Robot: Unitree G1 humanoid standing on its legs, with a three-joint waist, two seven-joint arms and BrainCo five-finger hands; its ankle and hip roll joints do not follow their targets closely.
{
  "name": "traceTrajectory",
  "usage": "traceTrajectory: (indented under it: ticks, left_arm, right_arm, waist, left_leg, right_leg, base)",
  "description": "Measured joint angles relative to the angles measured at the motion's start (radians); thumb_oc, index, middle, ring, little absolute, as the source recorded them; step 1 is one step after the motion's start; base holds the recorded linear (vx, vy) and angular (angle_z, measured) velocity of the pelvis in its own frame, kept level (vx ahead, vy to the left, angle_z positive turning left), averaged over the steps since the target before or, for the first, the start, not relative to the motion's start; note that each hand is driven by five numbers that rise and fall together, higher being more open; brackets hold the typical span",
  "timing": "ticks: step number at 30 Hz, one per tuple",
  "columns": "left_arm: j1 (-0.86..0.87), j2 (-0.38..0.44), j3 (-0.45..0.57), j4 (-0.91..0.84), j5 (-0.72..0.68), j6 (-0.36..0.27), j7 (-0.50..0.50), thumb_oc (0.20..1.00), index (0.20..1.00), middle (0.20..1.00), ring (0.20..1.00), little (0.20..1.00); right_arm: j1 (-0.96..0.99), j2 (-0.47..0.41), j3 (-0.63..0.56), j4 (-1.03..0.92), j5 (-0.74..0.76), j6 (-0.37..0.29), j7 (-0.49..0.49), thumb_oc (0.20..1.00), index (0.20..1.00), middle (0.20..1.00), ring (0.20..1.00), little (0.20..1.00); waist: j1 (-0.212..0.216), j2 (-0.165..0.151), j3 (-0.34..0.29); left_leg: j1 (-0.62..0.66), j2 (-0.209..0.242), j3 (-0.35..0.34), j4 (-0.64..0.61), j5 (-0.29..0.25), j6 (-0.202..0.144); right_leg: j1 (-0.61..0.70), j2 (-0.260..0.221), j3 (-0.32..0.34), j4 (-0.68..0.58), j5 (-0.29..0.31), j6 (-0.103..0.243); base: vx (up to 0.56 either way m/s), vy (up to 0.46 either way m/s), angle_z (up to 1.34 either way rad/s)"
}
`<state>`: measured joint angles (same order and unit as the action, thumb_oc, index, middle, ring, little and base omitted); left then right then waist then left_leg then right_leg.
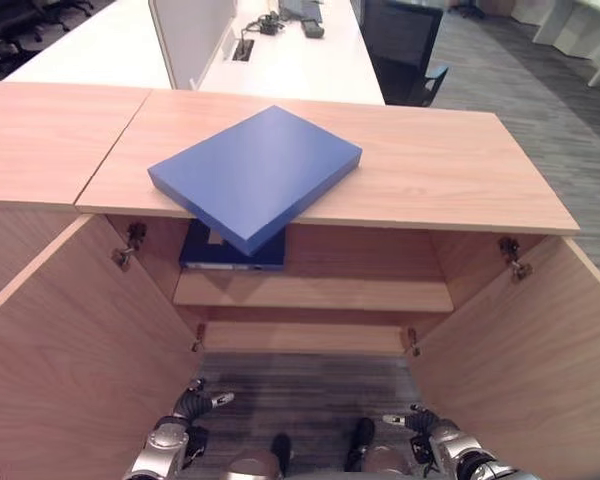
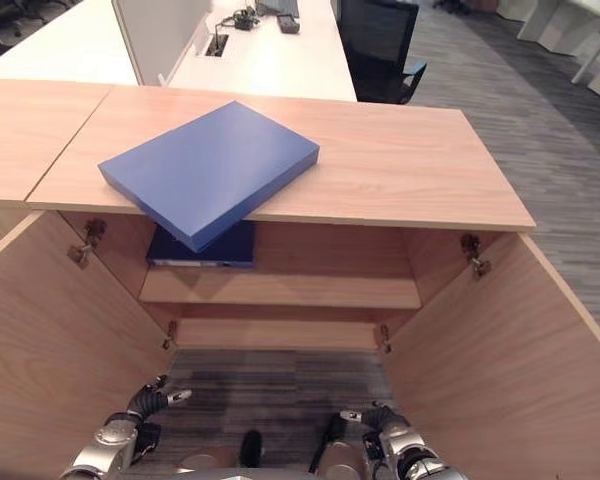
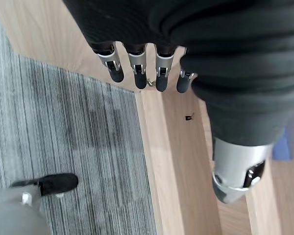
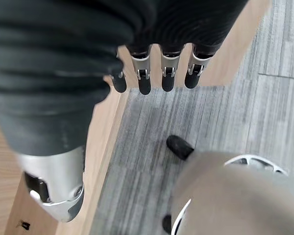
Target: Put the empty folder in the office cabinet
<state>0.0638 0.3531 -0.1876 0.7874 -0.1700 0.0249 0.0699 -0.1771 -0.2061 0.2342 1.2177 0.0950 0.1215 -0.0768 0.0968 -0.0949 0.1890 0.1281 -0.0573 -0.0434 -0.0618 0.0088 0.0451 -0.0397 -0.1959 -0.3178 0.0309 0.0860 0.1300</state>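
The cabinet (image 1: 540, 330) stands with both doors swung wide, its shelf (image 1: 380, 295) free on the right. The blue folder (image 1: 255, 175) lies on top, one corner overhanging the front edge, well apart from both hands: left hand (image 1: 180, 425) and right hand (image 1: 435, 432) hang low, fingers (image 3: 137, 66) relaxed, holding nothing.

The folder (image 1: 255, 175) looks matt blue, smooth, perhaps card or plastic. The cabinet (image 1: 420, 170) is pale wood-grain laminate with metal hinges (image 1: 513, 256). The floor (image 3: 63, 132) is rough grey carpet.
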Motion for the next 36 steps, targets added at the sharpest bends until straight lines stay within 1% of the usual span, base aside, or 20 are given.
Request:
traceTrajectory:
  ticks: [2, 3, 4, 6, 9, 10, 12, 13, 14, 15, 16, 18, 19, 22, 24, 28, 30, 32, 34, 36]
  left_arm:
    - [0.022, -0.001, 0.001, -0.006, -0.002, 0.000, 0.000, 1.000, 1.000, 1.000, 1.000, 1.000]
    - [0.036, -0.001, 0.001, -0.006, -0.013, 0.001, 0.000, 1.000, 1.000, 1.000, 1.000, 1.000]
    - [0.041, -0.003, 0.001, -0.006, -0.022, 0.001, 0.000, 1.000, 1.000, 1.000, 1.000, 1.000]
    - [0.044, -0.016, 0.003, -0.006, -0.050, 0.002, 0.000, 1.000, 1.000, 1.000, 1.000, 1.000]
    - [0.032, -0.048, 0.003, -0.007, -0.103, 0.003, 0.000, 1.000, 1.000, 1.000, 1.000, 1.000]
    - [0.012, -0.069, 0.006, -0.005, -0.144, 0.003, 0.003, 1.000, 1.000, 1.000, 1.000, 1.000]
    - [-0.019, -0.080, 0.015, -0.017, -0.181, 0.002, 0.008, 1.000, 1.000, 1.000, 1.000, 1.000]
    - [-0.022, -0.081, 0.022, -0.030, -0.204, 0.002, 0.010, 1.000, 1.000, 1.000, 1.000, 1.000]
    - [-0.035, -0.079, 0.036, -0.040, -0.224, 0.001, 0.023, 1.000, 1.000, 1.000, 1.000, 1.000]
    - [-0.043, -0.077, 0.039, -0.046, -0.230, 0.000, 0.029, 1.000, 1.000, 1.000, 1.000, 1.000]
    - [-0.047, -0.080, 0.039, -0.047, -0.247, 0.000, 0.033, 1.000, 1.000, 1.000, 1.000, 1.000]
    - [-0.026, -0.071, 0.057, -0.049, -0.247, 0.001, 0.036, 1.000, 1.000, 1.000, 1.000, 1.000]
    - [-0.016, -0.069, 0.073, -0.049, -0.247, 0.002, 0.039, 1.000, 1.000, 1.000, 1.000, 1.000]
    - [0.010, -0.064, 0.075, -0.065, -0.247, 0.007, 0.038, 1.000, 1.000, 1.000, 1.000, 1.000]
    - [0.034, -0.063, 0.075, -0.086, -0.247, 0.011, 0.036, 1.000, 1.000, 1.000, 1.000, 1.000]
    - [0.102, -0.063, 0.107, -0.169, -0.255, 0.016, 0.040, 1.000, 1.000, 1.000, 1.000, 1.000]
    - [0.176, -0.061, 0.161, -0.302, -0.248, 0.020, 0.055, 1.000, 1.000, 1.000, 1.000, 1.000]
    - [0.211, -0.054, 0.200, -0.388, -0.226, 0.014, 0.070, 1.000, 1.000, 1.000, 1.000, 1.000]
    - [0.220, -0.037, 0.232, -0.442, -0.184, 0.010, 0.088, 1.000, 1.000, 1.000, 1.000, 1.000]
    - [0.227, -0.030, 0.303, -0.553, -0.112, 0.001, 0.136, 1.000, 1.000, 1.000, 1.000, 1.000]
  right_arm:
    - [0.012, -0.001, 0.000, -0.001, 0.000, 0.000, 0.000, 1.000, 1.000, 1.000, 1.000, 1.000]
    - [0.020, -0.003, -0.001, 0.000, 0.000, 0.000, -0.002, 1.000, 1.000, 1.000, 1.000, 1.000]
    - [0.022, -0.004, -0.001, -0.001, 0.001, 0.000, -0.002, 1.000, 1.000, 1.000, 1.000, 1.000]
    - [0.021, -0.012, -0.002, -0.004, 0.001, 0.000, -0.002, 1.000, 1.000, 1.000, 1.000, 1.000]
    - [0.024, -0.020, -0.002, -0.003, 0.002, 0.000, -0.002, 1.000, 1.000, 1.000, 1.000, 1.000]
    - [0.028, -0.022, -0.009, -0.002, 0.003, 0.000, -0.003, 1.000, 1.000, 1.000, 1.000, 1.000]
    - [0.036, -0.019, -0.010, -0.001, 0.004, 0.000, -0.003, 1.000, 1.000, 1.000, 1.000, 1.000]
    - [0.040, -0.019, -0.011, -0.001, 0.005, -0.002, -0.004, 1.000, 1.000, 1.000, 1.000, 1.000]
    - [0.037, -0.020, -0.015, 0.000, 0.010, -0.005, -0.009, 1.000, 1.000, 1.000, 1.000, 1.000]
    - [0.035, -0.022, -0.020, 0.000, 0.014, -0.006, -0.012, 1.000, 1.000, 1.000, 1.000, 1.000]
    - [0.040, -0.038, -0.039, 0.000, 0.036, -0.007, -0.017, 1.000, 1.000, 1.000, 1.000, 1.000]
    - [0.049, -0.035, -0.047, 0.003, 0.042, -0.006, -0.022, 1.000, 1.000, 1.000, 1.000, 1.000]
    - [0.050, -0.037, -0.050, 0.002, 0.043, -0.007, -0.024, 1.000, 1.000, 1.000, 1.000, 1.000]
    - [0.087, -0.031, -0.050, 0.005, 0.042, 0.001, -0.025, 1.000, 1.000, 1.000, 1.000, 1.000]
    - [0.105, -0.028, -0.050, 0.008, 0.042, 0.012, -0.024, 1.000, 1.000, 1.000, 1.000, 1.000]
    - [0.111, -0.028, -0.053, 0.002, 0.042, 0.015, -0.024, 1.000, 1.000, 1.000, 1.000, 1.000]
    - [0.130, -0.027, -0.079, 0.001, 0.042, 0.021, -0.024, 1.000, 1.000, 1.000, 1.000, 1.000]
    - [0.139, -0.028, -0.085, 0.002, 0.042, 0.021, -0.024, 1.000, 1.000, 1.000, 1.000, 1.000]
    - [0.141, -0.027, -0.086, 0.002, 0.043, 0.020, -0.028, 1.000, 1.000, 1.000, 1.000, 1.000]
    - [0.143, -0.018, -0.088, 0.001, 0.044, 0.011, -0.040, 1.000, 1.000, 1.000, 1.000, 1.000]
  waist:
    - [0.002, -0.003, -0.019]
    - [0.003, -0.008, -0.033]
    - [0.003, -0.012, -0.041]
    - [0.004, -0.010, -0.042]
    - [0.000, -0.003, -0.045]
    - [0.001, 0.001, -0.045]
    - [0.001, -0.003, -0.046]
    - [0.010, -0.003, -0.044]
    - [0.010, -0.015, -0.030]
    - [0.008, -0.016, -0.023]
    - [0.006, 0.010, -0.019]
    - [0.014, 0.000, -0.017]
    - [0.005, -0.009, -0.013]
    - [-0.002, -0.014, -0.013]
    - [-0.002, -0.018, -0.013]
    - [0.001, -0.008, -0.027]
    - [0.020, -0.002, -0.044]
    - [0.035, 0.002, -0.048]
    - [0.057, 0.001, -0.050]
    - [0.078, -0.005, -0.050]
  left_leg:
    - [0.000, 0.023, -0.007, 0.001, -0.010, -0.023]
    - [0.003, 0.046, -0.017, 0.008, -0.015, -0.039]
    - [-0.002, 0.058, -0.018, 0.011, -0.014, -0.049]
    - [0.005, 0.081, -0.022, 0.013, -0.021, -0.072]
    - [0.000, 0.094, -0.040, 0.018, -0.024, -0.079]
    - [-0.026, 0.098, -0.068, 0.039, -0.023, -0.096]
    - [-0.052, 0.097, -0.086, 0.068, -0.033, -0.107]
    - [-0.072, 0.099, -0.088, 0.099, -0.034, -0.113]
    - [-0.135, 0.085, -0.075, 0.194, -0.040, -0.122]
    - [-0.163, 0.082, -0.060, 0.221, -0.048, -0.129]
    - [-0.163, 0.112, 0.005, 0.206, -0.085, -0.104]
    - [-0.149, 0.115, 0.036, 0.165, -0.077, -0.107]
    - [-0.150, 0.111, 0.035, 0.146, -0.076, -0.105]
    - [-0.145, 0.108, 0.036, 0.101, -0.064, -0.089]
    - [-0.131, 0.102, 0.037, 0.081, -0.059, -0.082]
    - [-0.108, 0.101, 0.036, 0.040, -0.039, -0.077]
    - [-0.095, 0.104, 0.034, 0.018, -0.022, -0.074]
    - [-0.080, 0.108, 0.032, 0.010, 0.000, -0.075]
    - [-0.071, 0.107, 0.032, 0.003, 0.000, -0.076]
    - [-0.066, 0.107, 0.029, -0.002, 0.012, -0.091]
  right_leg:
    - [0.017, 0.031, -0.004, -0.036, 0.018, -0.024]
    - [0.044, 0.062, -0.018, -0.078, 0.034, -0.048]
    - [0.053, 0.077, -0.024, -0.100, 0.045, -0.065]
    - [0.072, 0.104, -0.029, -0.124, 0.047, -0.081]
    - [0.082, 0.115, -0.057, -0.119, 0.042, -0.102]
    - [0.087, 0.120, -0.082, -0.118, 0.035, -0.101]
    - [0.090, 0.115, -0.114, -0.119, 0.019, -0.109]
    - [0.092, 0.119, -0.129, -0.118, 0.011, -0.110]
    - [0.089, 0.107, -0.148, -0.119, 0.007, -0.112]
    - [0.088, 0.105, -0.161, -0.119, 0.004, -0.114]
    - [0.087, 0.125, -0.174, -0.118, -0.002, -0.121]
    - [0.059, 0.114, -0.165, -0.089, -0.013, -0.118]
    - [0.039, 0.104, -0.164, -0.075, -0.014, -0.117]
    - [0.032, 0.101, -0.159, -0.074, -0.013, -0.097]
    - [0.030, 0.099, -0.139, -0.074, -0.013, -0.097]
    - [0.033, 0.104, -0.129, -0.083, -0.012, -0.096]
    - [0.045, 0.111, -0.131, -0.098, -0.009, -0.093]
    - [0.069, 0.120, -0.135, -0.117, -0.001, -0.086]
    - [0.076, 0.121, -0.136, -0.124, -0.002, -0.088]
    - [0.076, 0.121, -0.139, -0.123, -0.002, -0.090]
  base:
    - [0.11, -0.132, 0.11]
    - [0.12, -0.145, 0.13]
    - [0.13, -0.145, 0.13]
    - [0.09, -0.119, 0.05]
    - [0.08, -0.177, 0.29]
    - [0.07, -0.196, 0.59]
    - [-0.01, -0.120, 0.62]
    - [0.01, -0.147, 0.56]
    - [0.02, -0.090, 0.51]
    - [0.03, 0.019, 0.58]
    - [-0.01, 0.076, 0.25]
    - [0.03, 0.085, -0.05]
    - [0.08, 0.071, -0.04]
    - [0.07, 0.064, 0.01]
    - [0.03, 0.080, -0.04]
    - [0.03, 0.044, -0.09]
    - [0.02, -0.004, 0.04]
    - [0.00, -0.019, 0.05]
    - [-0.01, -0.035, 0.06]
    - [-0.01, -0.031, 0.09]
